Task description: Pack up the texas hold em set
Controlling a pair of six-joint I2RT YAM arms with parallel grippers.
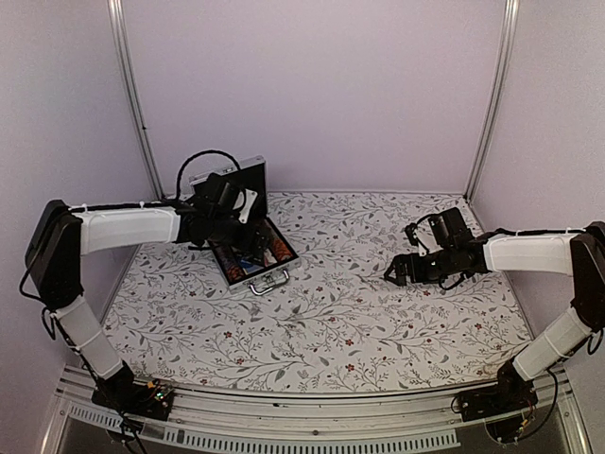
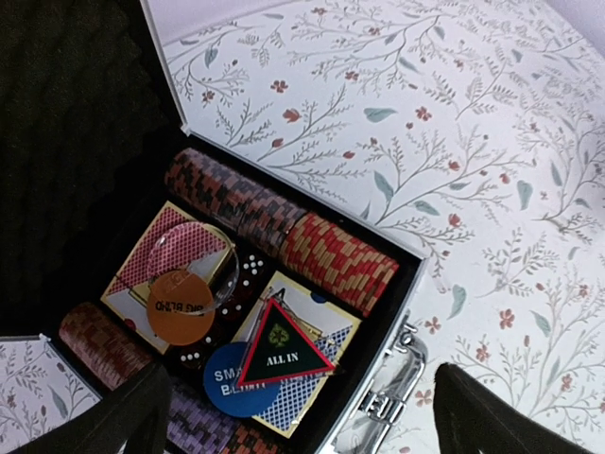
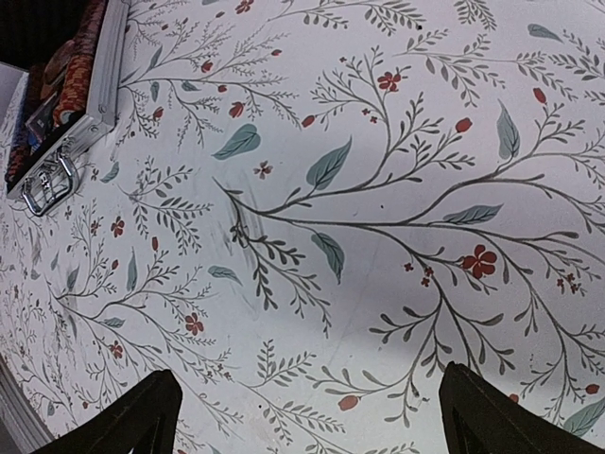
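Case (image 1: pixel 230 269) sat open at far-left of the counter (image 1: pixel 331 312), lid (image 1: pixel 248 175) up, handle (image 1: pixel 269 281) twd the front. Inside: reddish chip rows (image 2: pixel 284 227), 2 card decks (image 2: pixel 142 270), tiny red dice (image 2: pixel 250 270) btwn them, an orange round token (image 2: pixel 181 307), a blue round token (image 2: pixel 219 386), and a triangular token (image 2: pixel 282 355) marked "ALL IN" lying across the blue one & a deck. L hand (image 2: pixel 302 426) hovered just above the case, fingers (image 2: pixel 142 407) spread wide, nothing in them. R hand (image 3: pixel 307 416) was well apart on the right, over bare counter, also spread wide, holding nothing.
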